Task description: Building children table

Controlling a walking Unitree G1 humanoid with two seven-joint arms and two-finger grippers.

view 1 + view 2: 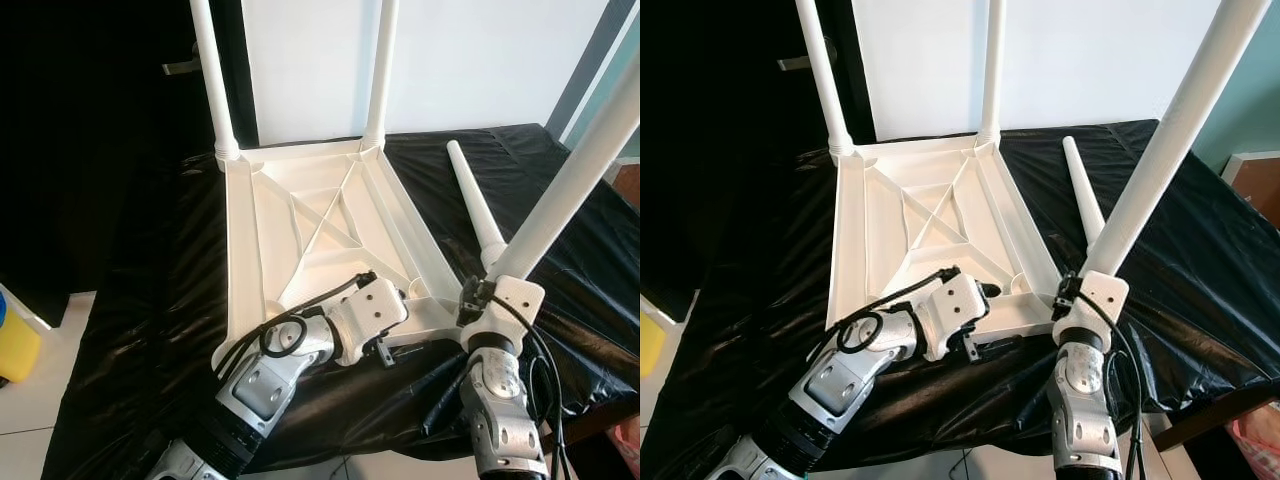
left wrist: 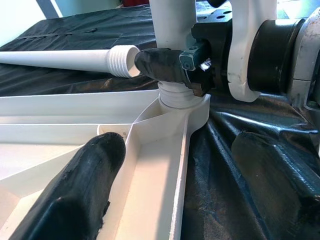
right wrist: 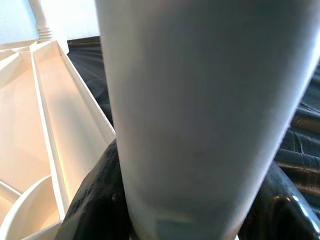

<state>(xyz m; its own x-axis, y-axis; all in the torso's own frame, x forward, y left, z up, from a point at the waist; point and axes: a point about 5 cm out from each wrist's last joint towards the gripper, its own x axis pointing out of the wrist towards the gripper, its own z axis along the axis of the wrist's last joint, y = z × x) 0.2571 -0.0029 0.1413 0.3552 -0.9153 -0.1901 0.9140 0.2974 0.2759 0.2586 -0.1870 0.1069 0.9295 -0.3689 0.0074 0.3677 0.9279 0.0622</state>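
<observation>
The white children's table top (image 1: 240, 250) lies upside down on a black-covered surface. Two white legs (image 1: 215, 80) (image 1: 380, 70) stand screwed into its far corners. At the near right corner my right gripper (image 1: 492, 288) is shut on a third leg (image 1: 580, 160), whose threaded end (image 2: 175, 95) sits in the corner socket. Black fingers (image 3: 95, 195) press both sides of that leg (image 3: 200, 100). A fourth leg (image 1: 475, 205) lies loose on the cover to the right. My left gripper (image 1: 992, 318) is open and straddles the top's near rim, one finger (image 2: 85, 190) inside the frame.
The black cover (image 1: 150, 300) drapes over the surface's near edge, close to both arms. A yellow object (image 1: 15, 345) stands on the floor at the left. A brown box (image 1: 1255, 180) is at the right. A white wall rises behind.
</observation>
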